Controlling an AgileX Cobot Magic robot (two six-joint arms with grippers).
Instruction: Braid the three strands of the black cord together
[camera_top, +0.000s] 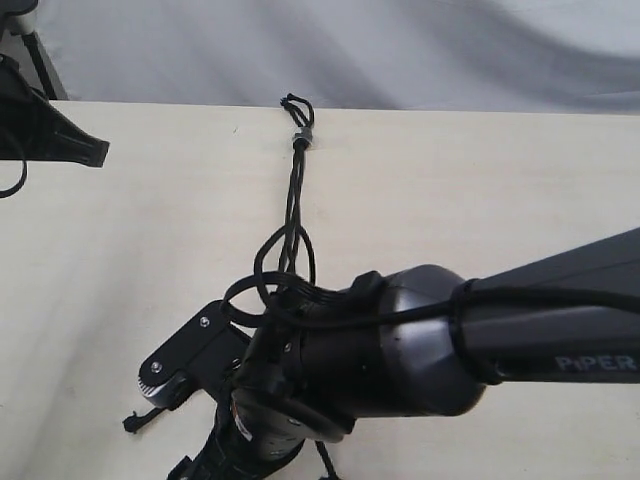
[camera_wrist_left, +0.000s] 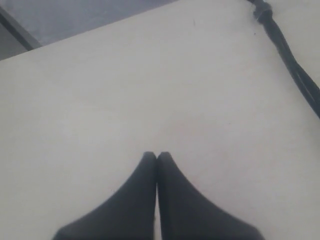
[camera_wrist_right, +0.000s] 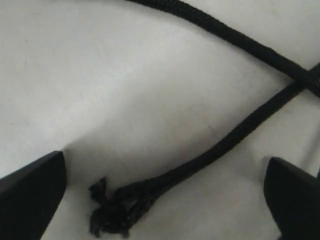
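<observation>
The black cord lies on the pale table, with its small loop (camera_top: 295, 104) at the far edge and a grey band (camera_top: 303, 136) just below. The three strands (camera_top: 291, 205) run toward me and vanish under my right arm. One strand's frayed knot (camera_wrist_right: 109, 212) rests on the table between the fingers of my right gripper (camera_wrist_right: 165, 167), which is wide open and touches nothing. That knot (camera_top: 132, 422) also peeks out beside the right gripper (camera_top: 167, 425). Another strand (camera_wrist_right: 240, 42) crosses behind. My left gripper (camera_wrist_left: 157, 156) is shut and empty, parked far from the cord (camera_wrist_left: 290, 60).
My right arm (camera_top: 520, 330) reaches in from the right and covers the lower strands with its own thick cables (camera_top: 300, 300). The left gripper (camera_top: 98, 152) sits at the table's far-left corner. Grey cloth (camera_top: 400, 50) hangs behind the table's back edge.
</observation>
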